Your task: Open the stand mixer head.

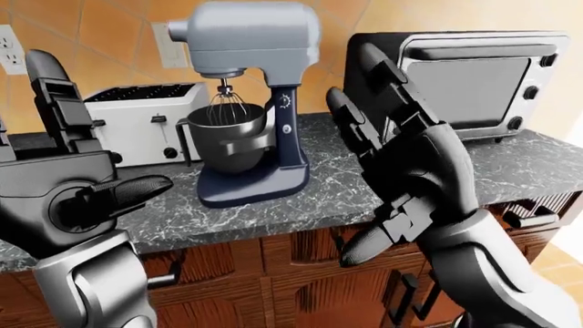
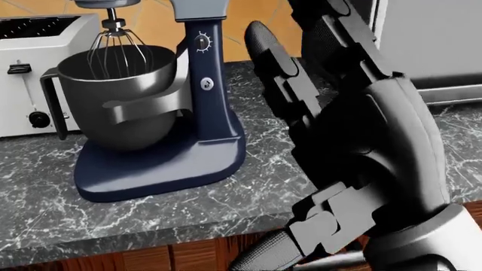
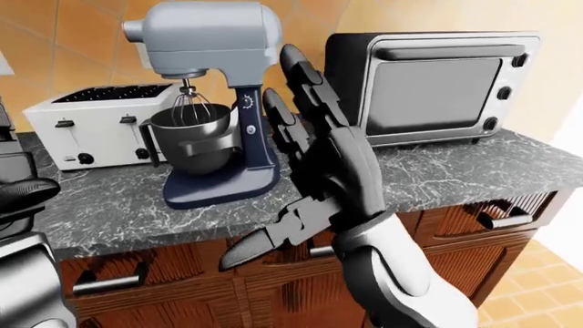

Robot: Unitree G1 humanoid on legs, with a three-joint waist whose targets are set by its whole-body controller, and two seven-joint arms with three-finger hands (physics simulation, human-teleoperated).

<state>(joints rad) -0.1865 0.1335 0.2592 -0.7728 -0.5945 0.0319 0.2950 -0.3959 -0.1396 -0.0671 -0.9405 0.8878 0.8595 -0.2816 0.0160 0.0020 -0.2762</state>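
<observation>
Standing on counter [image 1: 510, 164]: one stand mixer [image 1: 251, 102], seemingly closed; two hands.

Both hands were glossy black, blocky three-finger units: the right hand [image 3: 319, 164] had segmented knuckles; the left hand [image 1: 77, 184] joined a pale grey forearm [image 1: 96, 287].

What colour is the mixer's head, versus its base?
The mixer head is light grey; the base is dark navy blue. Clearest in the left-eye view.

You are seeing 3 appliances sitting on the worktop [image 1: 346, 198]: the toaster [image 1: 145, 123] at left, the stand mixer [image 1: 251, 102] between, the toaster oven [image 3: 428, 85] at right.
</observation>
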